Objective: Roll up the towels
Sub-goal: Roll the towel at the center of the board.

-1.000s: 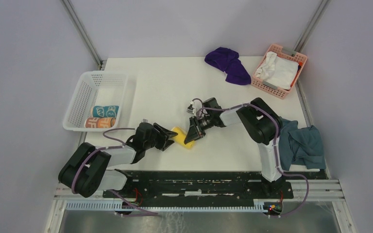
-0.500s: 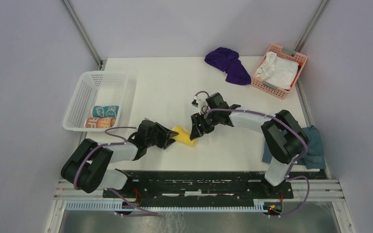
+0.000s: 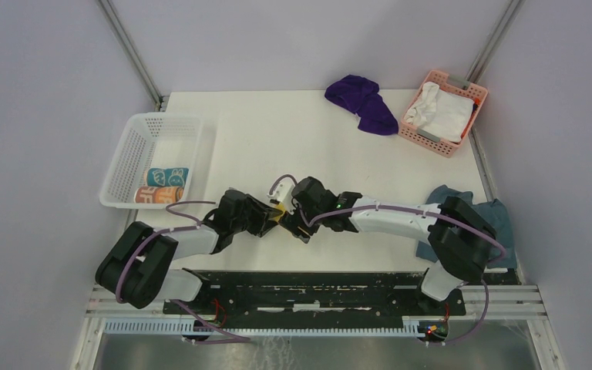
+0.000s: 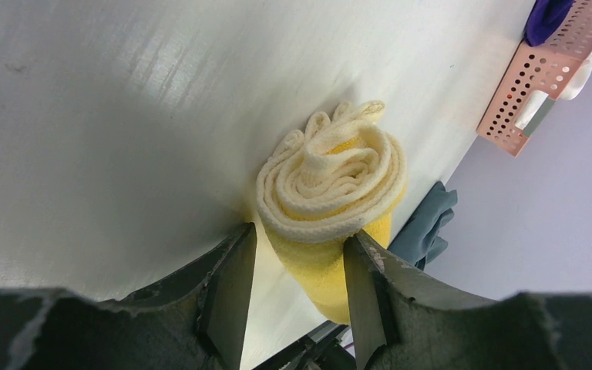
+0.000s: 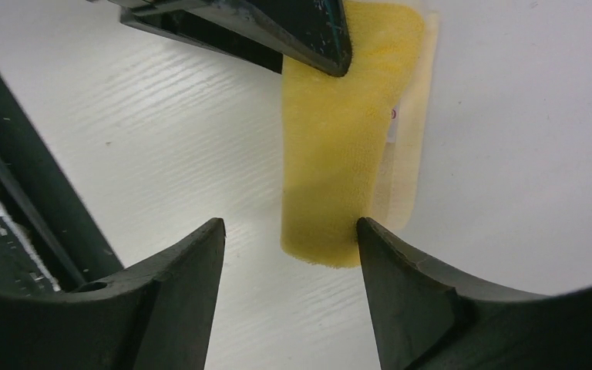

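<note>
Yellow towel (image 4: 331,193) is rolled into a tight spiral and lies on the desk (image 3: 262,131) near the front edge, roughly mid-width, between the two arms.

Left end effector (image 4: 299,235): closed on the yellow towel. In the left wrist view both fingers (image 4: 227,293) press against opposite sides of the roll, with the spiral end facing the camera.

Right end effector (image 5: 289,223): open, jaws spread wide and holding nothing. It faces the left one from the opposite side. The free end of the roll lies in the gap between its fingers (image 5: 424,301), closer to that finger; whether they touch cannot be told. One left-arm finger shows at the top of this view, on the far end of the roll.

In the top view the roll is mostly hidden under the two end effectors; only a small yellow patch shows.

Other towels:
- Teal towel (image 3: 167,176) and orange towel (image 3: 159,194), both rolled, lie side by side in the near end of the white basket (image 3: 135,139) at the left of the desk.
- Purple towel (image 3: 362,102) is unrolled and crumpled at the far edge.

Pink basket (image 3: 470,92) at the far right corner holds a white cloth (image 3: 439,112). Blue-grey cloth (image 3: 493,223) is bunched at the right edge.
</note>
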